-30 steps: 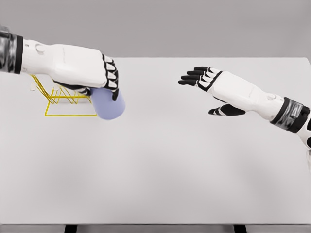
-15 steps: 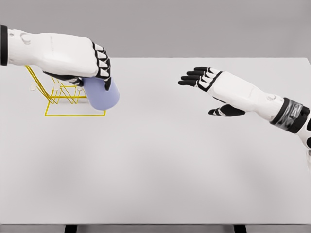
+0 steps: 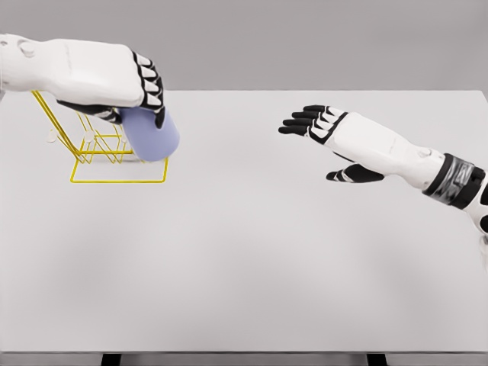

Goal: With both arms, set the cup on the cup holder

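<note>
Both arms: smooth white shells, rounded forearms. Left hand (image 3: 114, 76) w/ white back, black fingers (image 3: 149, 80) w/ white segment plates over knuckles. Right hand (image 3: 328, 133) same: black fingers, white plates, black palm side. Right wrist has dark grey/black mottled cuff band, white shell again past it. Small round fastener mark on each forearm.

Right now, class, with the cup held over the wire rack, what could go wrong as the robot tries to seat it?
1. The left hand grips the lavender cup tilted above the yellow cup holder; it could catch a thin wire prong and miss.
2. The light-looking wire holder might shift if bumped.
3. The right hand hovers open far across the table, so it cannot steady anything.
</note>
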Available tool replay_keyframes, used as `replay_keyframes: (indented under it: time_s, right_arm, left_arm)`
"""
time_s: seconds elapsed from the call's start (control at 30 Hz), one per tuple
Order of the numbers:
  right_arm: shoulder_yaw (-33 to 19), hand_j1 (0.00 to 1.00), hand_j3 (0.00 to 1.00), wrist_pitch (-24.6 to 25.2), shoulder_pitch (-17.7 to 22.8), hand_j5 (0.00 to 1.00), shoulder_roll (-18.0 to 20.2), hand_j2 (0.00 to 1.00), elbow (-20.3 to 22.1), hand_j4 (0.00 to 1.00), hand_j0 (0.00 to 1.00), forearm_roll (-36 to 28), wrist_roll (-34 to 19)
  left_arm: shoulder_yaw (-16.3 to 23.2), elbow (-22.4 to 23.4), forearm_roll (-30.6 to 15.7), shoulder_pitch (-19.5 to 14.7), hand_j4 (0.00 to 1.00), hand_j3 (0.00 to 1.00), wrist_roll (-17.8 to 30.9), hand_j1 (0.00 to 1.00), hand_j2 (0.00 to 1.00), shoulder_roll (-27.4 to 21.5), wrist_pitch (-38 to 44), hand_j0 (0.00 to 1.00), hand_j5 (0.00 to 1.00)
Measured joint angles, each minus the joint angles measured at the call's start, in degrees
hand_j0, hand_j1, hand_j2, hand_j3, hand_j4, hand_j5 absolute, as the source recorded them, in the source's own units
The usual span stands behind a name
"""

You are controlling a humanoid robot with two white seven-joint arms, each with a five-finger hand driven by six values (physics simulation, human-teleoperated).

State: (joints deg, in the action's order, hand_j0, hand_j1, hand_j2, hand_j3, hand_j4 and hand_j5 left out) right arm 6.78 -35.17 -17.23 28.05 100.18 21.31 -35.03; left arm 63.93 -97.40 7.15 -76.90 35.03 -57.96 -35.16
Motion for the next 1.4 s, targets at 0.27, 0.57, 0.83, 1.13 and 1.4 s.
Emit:
replay_keyframes:
  time_s: [0.27, 0.57, 0.83, 1.13, 1.4]
  right_arm:
    - [0.20, 1.00, 1.00, 0.00, 0.00, 1.00, -0.45, 1.00, 0.00, 1.00, 1.00, 0.00, 0.00]
    - [0.88, 1.00, 1.00, 0.00, -0.09, 1.00, -0.70, 1.00, -0.08, 1.00, 1.00, 0.06, 0.00]
    - [1.09, 1.00, 1.00, 0.00, -0.09, 1.00, -0.99, 1.00, -0.15, 1.00, 1.00, 0.09, 0.00]
    - [1.14, 1.00, 1.00, 0.00, -0.26, 1.00, -1.44, 1.00, -0.34, 1.00, 1.00, 0.17, 0.00]
    - [1.34, 1.00, 1.00, 0.00, -0.26, 1.00, -1.59, 1.00, -0.28, 1.00, 1.00, 0.18, 0.00]
  left_arm:
    - [-0.04, 3.33, 0.09, 0.18, 0.56, 0.56, 0.00, 0.56, 0.56, -0.11, 0.00, 0.56, 0.56]
    - [0.03, 5.73, 0.15, 0.62, 0.56, 0.56, 0.01, 0.56, 0.56, -0.17, 0.00, 0.56, 0.56]
    - [0.12, 7.24, 0.44, 2.11, 0.56, 0.56, 0.01, 0.56, 0.56, -0.25, -0.01, 0.56, 0.56]
    - [0.07, 7.67, 1.00, 2.20, 0.96, 0.96, 0.00, 0.96, 0.96, -0.27, 0.00, 0.96, 0.96]
    - [-0.10, 4.90, 0.02, 2.11, 0.99, 0.99, -0.01, 0.99, 0.99, -2.17, 0.01, 0.99, 0.99]
